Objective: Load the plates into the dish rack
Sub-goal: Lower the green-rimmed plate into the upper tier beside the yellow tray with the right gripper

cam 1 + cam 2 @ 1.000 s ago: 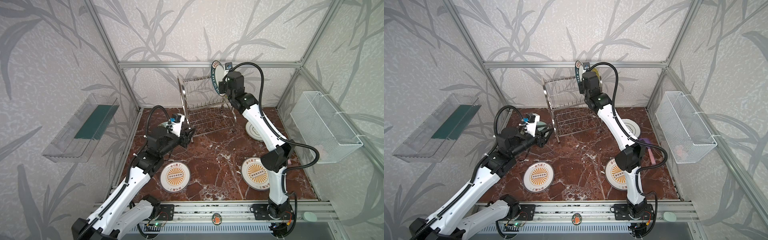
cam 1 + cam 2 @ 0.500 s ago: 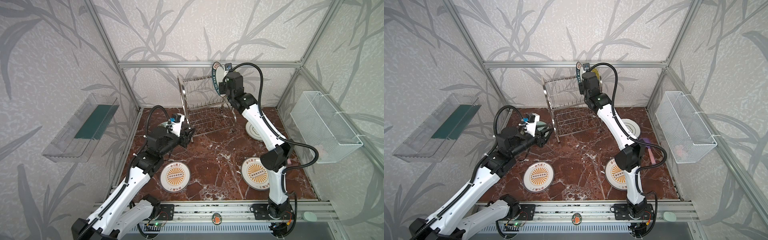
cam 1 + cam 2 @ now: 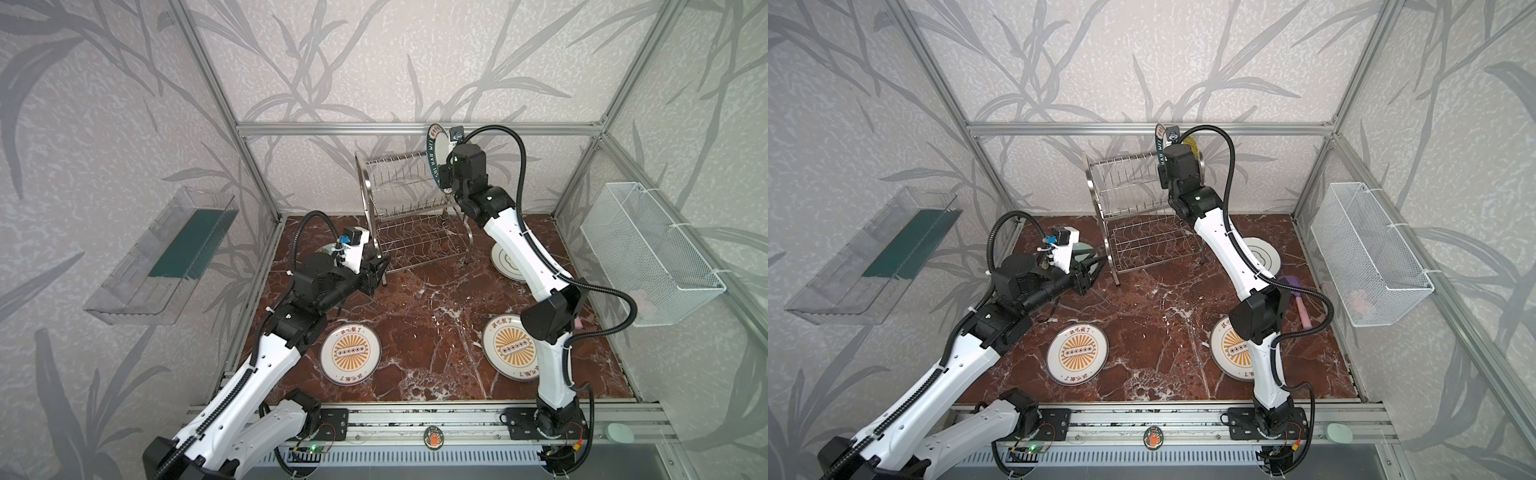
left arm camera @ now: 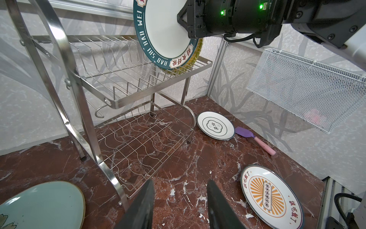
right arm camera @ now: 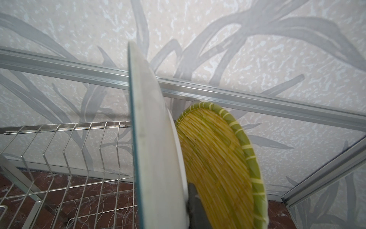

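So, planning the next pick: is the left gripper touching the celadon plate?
Apart. The left wrist view shows marble floor between the left gripper and the celadon plate; its jaws stand open.

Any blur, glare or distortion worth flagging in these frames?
Right wrist view: the green-rimmed plate, very close to the lens, looks soft, and the yellow plate beside it is blurred. Left wrist view: sharp, with bright glints on the dish rack. Both top views: evenly lit and sharp.

I have empty prongs across the top tier of the rack (image 4: pixel 126 100) beside the green-rimmed plate (image 4: pixel 162 33); the yellow plate (image 5: pixel 213 162) fills the end slot. The middle of the surface (image 3: pixel 415 299) lies open.
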### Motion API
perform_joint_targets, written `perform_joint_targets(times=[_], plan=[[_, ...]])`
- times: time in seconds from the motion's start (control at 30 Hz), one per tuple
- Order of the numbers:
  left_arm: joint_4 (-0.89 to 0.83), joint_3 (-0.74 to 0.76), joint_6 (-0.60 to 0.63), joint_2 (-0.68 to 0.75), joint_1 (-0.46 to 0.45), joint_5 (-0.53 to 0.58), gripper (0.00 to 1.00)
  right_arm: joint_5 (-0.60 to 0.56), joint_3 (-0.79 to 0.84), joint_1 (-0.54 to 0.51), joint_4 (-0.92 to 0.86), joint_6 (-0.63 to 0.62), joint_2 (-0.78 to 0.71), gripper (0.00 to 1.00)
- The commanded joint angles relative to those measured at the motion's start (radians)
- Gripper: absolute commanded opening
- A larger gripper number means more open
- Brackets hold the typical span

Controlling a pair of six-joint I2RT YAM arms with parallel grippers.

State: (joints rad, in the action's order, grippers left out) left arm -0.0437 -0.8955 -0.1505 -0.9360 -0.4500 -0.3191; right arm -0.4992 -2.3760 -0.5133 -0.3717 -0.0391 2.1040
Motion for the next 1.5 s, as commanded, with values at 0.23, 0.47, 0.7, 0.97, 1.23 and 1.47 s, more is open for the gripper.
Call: perform_joint_targets(times=[0.23, 0.47, 0.7, 0.97, 1.23, 1.47], plan=[[0.016, 0.007, 0.006, 0.022, 0.002, -0.008, 0.42, -0.038, 0.0, 0.012, 0.068, -0.018, -0.031, 0.0], [0.015, 0.007, 0.007, 0.019, 0.003, -0.008, 0.42, -0.038, 0.01, 0.017, 0.071, -0.025, -0.032, 0.0], [0.016, 0.007, 0.006, 0.019, 0.005, -0.007, 0.42, -0.036, 0.041, 0.018, 0.08, -0.018, -0.041, 0.0], [0.008, 0.002, 0.004, 0.015, 0.004, -0.009, 0.42, -0.037, 0.066, 0.021, 0.067, -0.01, -0.051, 0.0], [0.005, -0.002, 0.001, 0.012, 0.007, -0.016, 0.43, -0.003, 0.051, 0.033, 0.017, 0.018, -0.047, 0.02], [0.007, -0.001, -0.001, 0.009, 0.009, -0.018, 0.42, 0.029, 0.024, 0.041, -0.005, 0.016, -0.047, 0.19]])
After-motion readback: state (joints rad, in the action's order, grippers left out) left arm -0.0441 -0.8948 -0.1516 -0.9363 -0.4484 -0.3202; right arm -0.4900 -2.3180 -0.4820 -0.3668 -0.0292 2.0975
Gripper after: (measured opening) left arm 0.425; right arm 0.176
